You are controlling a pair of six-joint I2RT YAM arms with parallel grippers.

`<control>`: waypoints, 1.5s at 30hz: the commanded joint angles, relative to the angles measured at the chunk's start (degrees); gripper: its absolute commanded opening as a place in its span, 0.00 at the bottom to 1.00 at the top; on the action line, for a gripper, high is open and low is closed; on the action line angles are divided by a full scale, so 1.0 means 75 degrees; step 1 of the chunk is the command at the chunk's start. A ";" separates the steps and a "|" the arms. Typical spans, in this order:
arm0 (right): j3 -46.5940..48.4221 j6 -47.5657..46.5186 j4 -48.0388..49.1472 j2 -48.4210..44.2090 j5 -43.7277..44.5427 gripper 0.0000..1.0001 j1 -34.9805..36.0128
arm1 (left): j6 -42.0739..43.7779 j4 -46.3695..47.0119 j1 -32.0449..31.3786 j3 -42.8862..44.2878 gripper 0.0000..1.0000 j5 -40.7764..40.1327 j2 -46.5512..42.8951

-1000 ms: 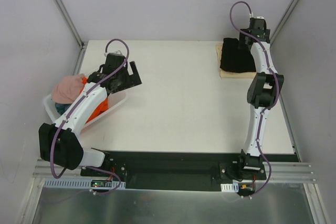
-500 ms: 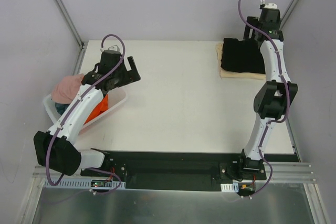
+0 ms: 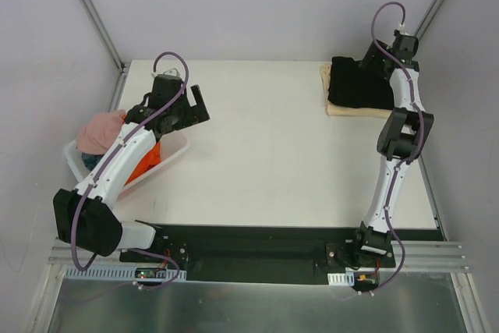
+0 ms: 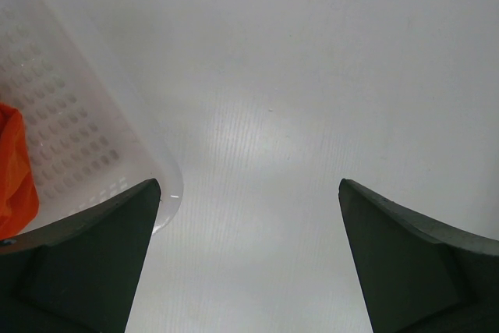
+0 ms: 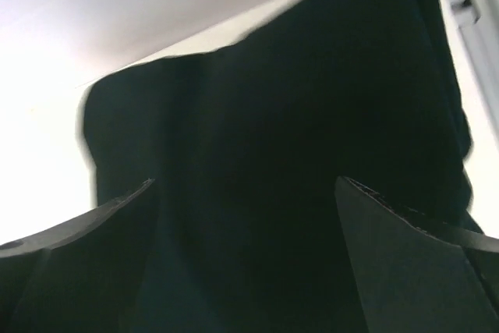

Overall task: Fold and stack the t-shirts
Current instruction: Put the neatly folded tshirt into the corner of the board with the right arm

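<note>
The black tee [image 3: 355, 82] lies folded on the tan tee [image 3: 337, 109] at the far right corner of the table [image 3: 265, 154], and the right gripper [image 5: 243, 182] hangs over it with jaws wide, holding nothing. At the table's left edge the left gripper [image 4: 248, 185], also wide and empty, hovers beside the basket [image 4: 70, 138], which holds a pink tee [image 3: 97, 132] and an orange tee [image 4: 14, 169].
</note>
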 commanded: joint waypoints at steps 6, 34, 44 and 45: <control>0.1050 0.2998 0.1924 0.1394 -0.1266 0.97 -0.0495 | 0.0136 -0.0001 0.0048 0.0422 0.99 0.0198 0.0529; -0.8661 0.0842 0.0939 -0.8304 -0.0292 0.97 0.0055 | -0.0391 0.0010 0.0036 -0.1077 0.99 0.0316 -0.1134; -1.3796 0.1497 0.3775 -1.1715 -0.0518 0.97 0.0489 | -0.0473 0.0069 0.0036 -0.1920 0.99 -0.0223 -0.1580; -1.4042 0.1522 0.3765 -1.1871 -0.0365 0.97 0.0489 | -0.0497 0.0092 0.0036 -0.1980 0.99 -0.0247 -0.1615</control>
